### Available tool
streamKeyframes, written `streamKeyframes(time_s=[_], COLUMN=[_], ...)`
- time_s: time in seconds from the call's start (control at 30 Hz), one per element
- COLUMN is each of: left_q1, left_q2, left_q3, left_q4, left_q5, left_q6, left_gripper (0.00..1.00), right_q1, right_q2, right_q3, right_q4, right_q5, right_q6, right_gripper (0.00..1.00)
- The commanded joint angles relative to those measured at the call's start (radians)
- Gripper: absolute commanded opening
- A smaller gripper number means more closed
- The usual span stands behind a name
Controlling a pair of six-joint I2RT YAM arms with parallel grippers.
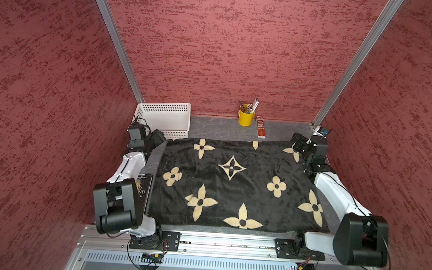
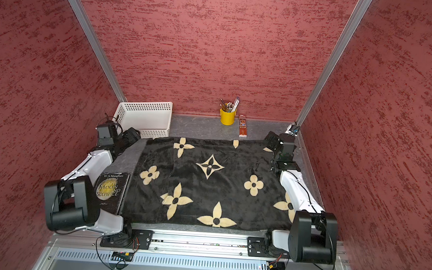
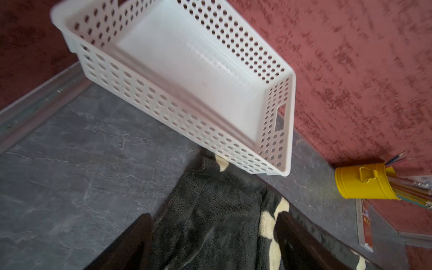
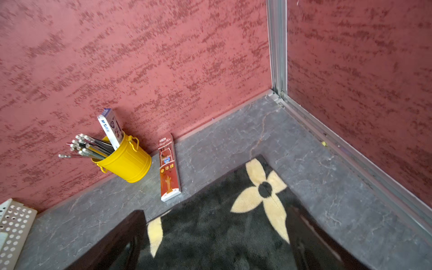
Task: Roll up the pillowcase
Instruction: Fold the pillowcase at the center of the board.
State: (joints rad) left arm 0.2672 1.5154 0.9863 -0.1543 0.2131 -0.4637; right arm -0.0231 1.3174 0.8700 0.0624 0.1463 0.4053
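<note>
Left gripper: jaws apart, hovering over the far-left corner of the pillowcase. Cloth sits below the fingers. That wrist view is blurred, but the pads don't touch the pile. Nothing clamped as far as I can see.

Right gripper: jaws wide, same pose over the far-right corner, not gripping.

Pillowcase lies flat and spread over most of the grey table. There's a crease down its left part and no turn of roll anywhere. My read: task is at zero, and this is the pre-grasp for the first fold-over. Left to do: pinch both far corners, bring that edge over, then roll the full length toward the near edge.

Around it:
- White basket sits right at the far-left corner. The cloth tip looks tucked against its base, so there's a snag risk when I lift.
- Red pencil box is just beside the far edge.
- Yellow pencil bucket stands next to it at the wall.
- Book lies along the left edge, touching or nearly.
</note>
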Motion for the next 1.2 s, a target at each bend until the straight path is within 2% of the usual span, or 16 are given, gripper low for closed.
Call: streamKeyframes(time_s=[0.0,0.13,0.3,0.53,0.73,0.83,1.0,1.13,1.17], left_q1=[-0.006,-0.034,-0.073,-0.095,-0.112,-0.117,-0.114,-0.114,-0.114], left_q2=[0.118,0.269,0.399,0.513,0.558,0.589,0.589,0.594,0.591], left_q3=[0.091,0.203,0.314,0.425,0.513,0.553,0.551,0.551,0.546], left_q4=[-0.136,-0.205,-0.234,-0.262,-0.295,-0.331,-0.335,-0.34,-0.335], left_q5=[0.074,0.06,0.013,-0.028,-0.059,-0.056,-0.047,-0.037,-0.037], left_q6=[-0.006,0.022,0.054,0.093,0.124,0.13,0.131,0.125,0.122], left_gripper=[0.82,0.78,0.76,0.7,0.71,0.64,0.64,0.64,0.64], right_q1=[0.0,0.003,0.004,0.003,-0.021,-0.048,-0.092,-0.133,-0.141], right_q2=[0.021,0.055,0.133,0.253,0.418,0.525,0.665,0.799,0.839], right_q3=[0.028,0.063,0.173,0.291,0.489,0.615,0.769,0.922,0.967], right_q4=[-0.095,-0.127,-0.275,-0.399,-0.623,-0.73,-0.809,-0.865,-0.883], right_q5=[-0.057,-0.099,-0.068,-0.058,-0.041,-0.078,-0.102,-0.117,-0.12], right_q6=[0.03,0.012,-0.004,-0.019,0.002,0.009,0.019,0.025,0.029], right_gripper=[0.99,0.98,0.99,0.98,0.97,0.87,0.75,0.6,0.58])
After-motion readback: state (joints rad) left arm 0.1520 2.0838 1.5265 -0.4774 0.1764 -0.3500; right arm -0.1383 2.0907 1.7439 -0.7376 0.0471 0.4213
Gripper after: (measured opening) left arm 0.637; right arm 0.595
